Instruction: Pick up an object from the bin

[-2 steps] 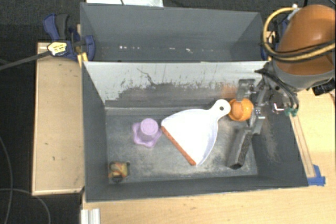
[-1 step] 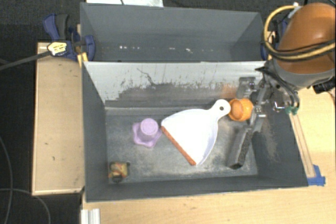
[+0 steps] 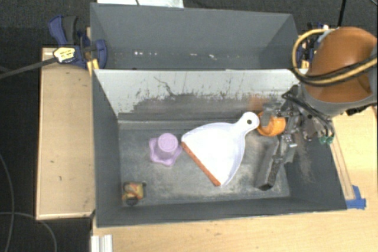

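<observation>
Lying mid-bin, the white dustpan [image 3: 220, 144] is near my gripper [image 3: 267, 181], which hangs low just right of it — open or closed, I cannot tell. A small orange thing [image 3: 271, 126] sits by its handle. Nothing looks lifted yet — the whole pick remains.

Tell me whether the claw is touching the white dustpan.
No, the white dustpan lies in the middle of the bin, with bare floor between it and the claw to its right.
</observation>
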